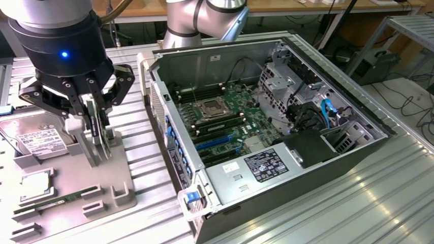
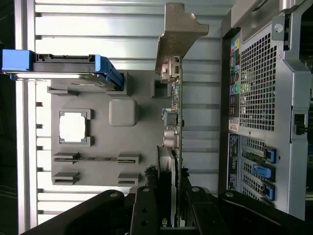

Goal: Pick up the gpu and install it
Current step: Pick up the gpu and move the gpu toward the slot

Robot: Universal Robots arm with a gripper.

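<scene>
The gpu (image 1: 101, 145) stands on edge as a thin dark strip in a slot of the grey holder tray (image 1: 122, 168) at the exterior view's left. My gripper (image 1: 99, 148) reaches straight down over it, with one finger on each side of the card. In the wrist view the gpu (image 2: 177, 112) runs edge-on away from my gripper (image 2: 171, 192), with its silver bracket (image 2: 178, 34) at the far end. The fingers (image 2: 146, 196) press against the card and its black cooler, so the gripper is shut on it. The card's lower edge still sits at the tray.
The open computer case (image 1: 366, 147) lies to the exterior view's right, with its motherboard (image 1: 234, 119) and blue slots (image 1: 213, 142) exposed. On the tray are a hard drive (image 1: 40, 140), a processor chip (image 1: 34, 185) and a memory stick (image 1: 58, 201). Ribbed metal table (image 1: 352, 208) surrounds everything.
</scene>
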